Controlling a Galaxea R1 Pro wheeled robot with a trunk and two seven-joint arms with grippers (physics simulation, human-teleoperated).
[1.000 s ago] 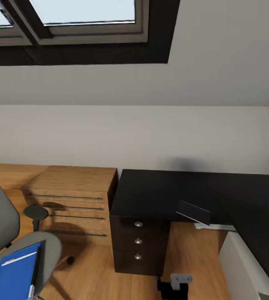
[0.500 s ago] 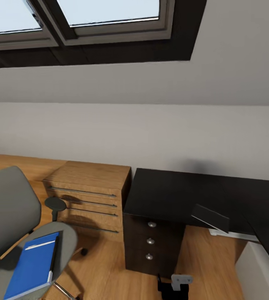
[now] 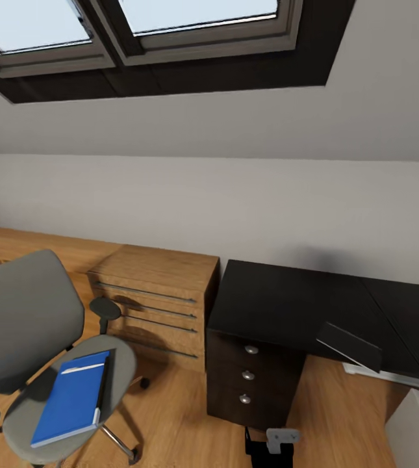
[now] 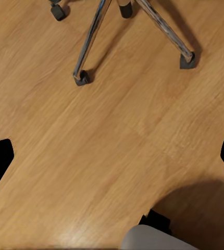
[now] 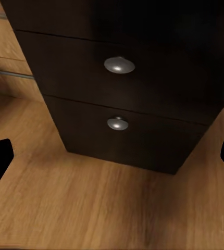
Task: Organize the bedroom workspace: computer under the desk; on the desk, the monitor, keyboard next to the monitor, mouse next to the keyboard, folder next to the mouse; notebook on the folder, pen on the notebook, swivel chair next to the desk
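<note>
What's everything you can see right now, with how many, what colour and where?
skylight: one, dark frame, in the sloped ceiling
chair: one, grey with black armrests, on the floor at lower left
folder: one, blue, flat on the chair seat
chest: one, light wood with drawers, against the wall between chair and desk
desk: one, black top, at right
cabinet: one, black with three round silver knobs, under the desk's left end
floor: light wood planks
left gripper: black fingertips apart, over the floor near the chair base
right gripper: black fingertips apart, facing the cabinet drawers
</note>
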